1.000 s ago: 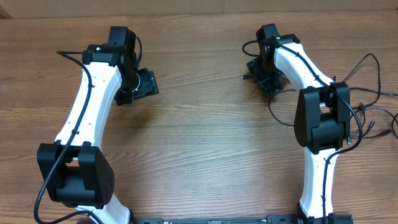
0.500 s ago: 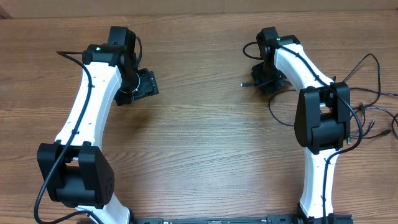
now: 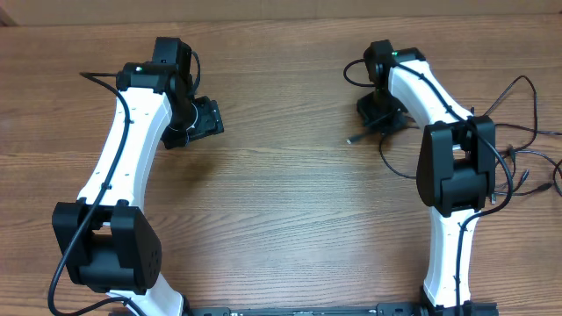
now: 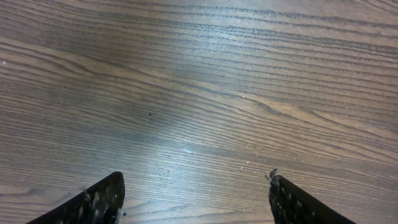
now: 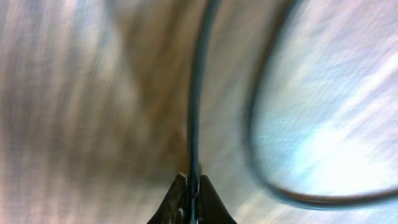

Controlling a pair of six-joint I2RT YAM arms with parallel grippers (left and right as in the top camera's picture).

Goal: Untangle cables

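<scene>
Nearest, beside the right arm's (image 3: 452, 167) elbow, the cables (image 3: 527, 149) lay in thin black loops on the wooden bench (image 3: 290, 219), trailing toward the right edge; one cable (image 3: 387, 161) curved out from behind that arm toward the middle of the bench and rose to the right end effector (image 3: 383, 114); its small plug end (image 3: 352, 140) lay on the wood just left of the end effector and a little nearer; in the blurred right wrist view the fingertips were pressed together, pinching that thin cable, which ran straight away from them while another stretch swept round in a loop to the right; across the bench, the left end effector (image 3: 206, 118) hung over the wood well apart from every cable; in its own wrist view its fingers (image 4: 93, 199) stood spread wide, wood grain showing between them.
</scene>
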